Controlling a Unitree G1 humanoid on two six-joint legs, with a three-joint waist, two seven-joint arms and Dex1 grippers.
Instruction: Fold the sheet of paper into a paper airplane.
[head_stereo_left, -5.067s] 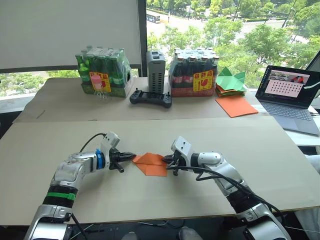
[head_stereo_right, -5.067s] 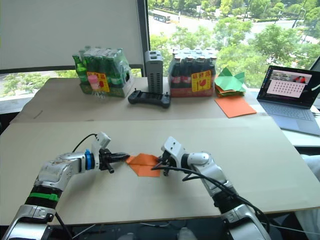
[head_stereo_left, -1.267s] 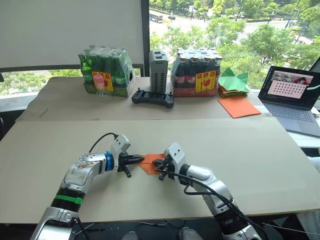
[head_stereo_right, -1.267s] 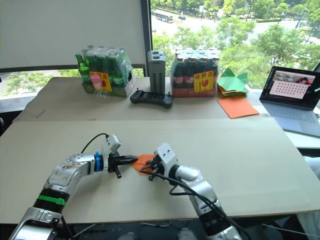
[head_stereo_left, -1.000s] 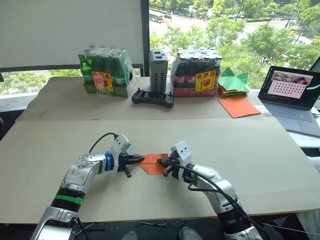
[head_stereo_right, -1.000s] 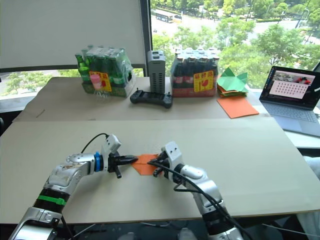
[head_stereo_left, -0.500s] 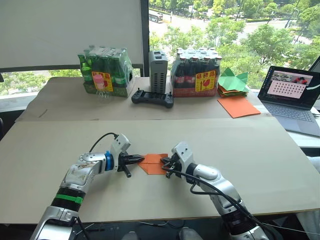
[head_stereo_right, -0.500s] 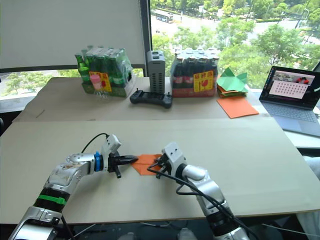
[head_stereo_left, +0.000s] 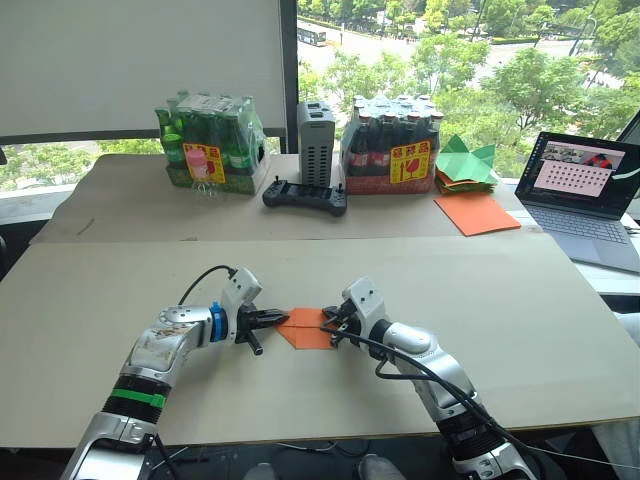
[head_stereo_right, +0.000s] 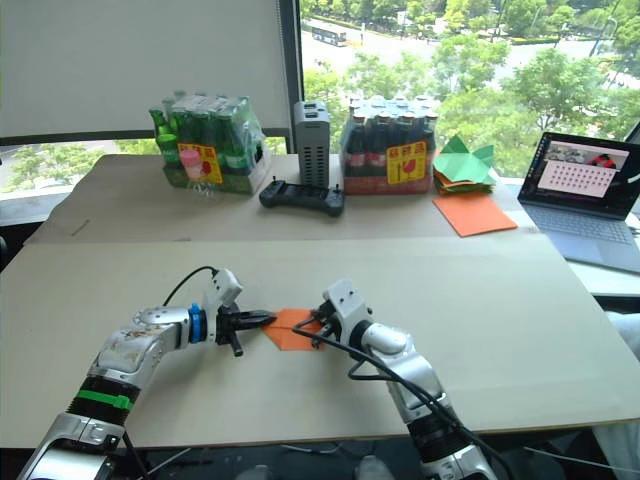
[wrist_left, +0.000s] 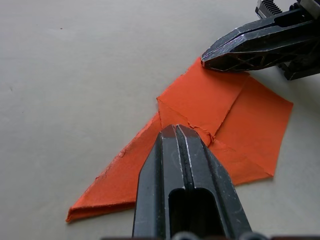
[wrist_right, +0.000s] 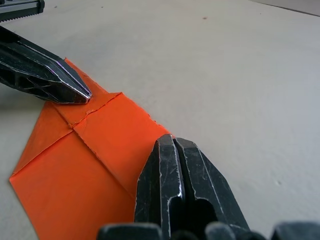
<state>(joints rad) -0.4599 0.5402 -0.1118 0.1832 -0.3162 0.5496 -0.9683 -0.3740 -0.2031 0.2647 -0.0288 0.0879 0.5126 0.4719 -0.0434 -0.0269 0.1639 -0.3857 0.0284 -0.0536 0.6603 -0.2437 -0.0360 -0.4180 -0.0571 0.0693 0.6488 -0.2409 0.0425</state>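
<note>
Right tool (head_stereo_left: 331, 322) nearer; sheet of paper (head_stereo_left: 305, 329) folded, creased.

Both arms have shiny silver metal shells with black joints. The left arm carries a green band near the elbow and a blue ring at the wrist. Each wrist has a white box-shaped camera housing, and thin black cables run loose along both forearms. The left tool (head_stereo_left: 270, 318) and the right tool (head_stereo_left: 330, 322) each have two black, tapered fingers.
</note>
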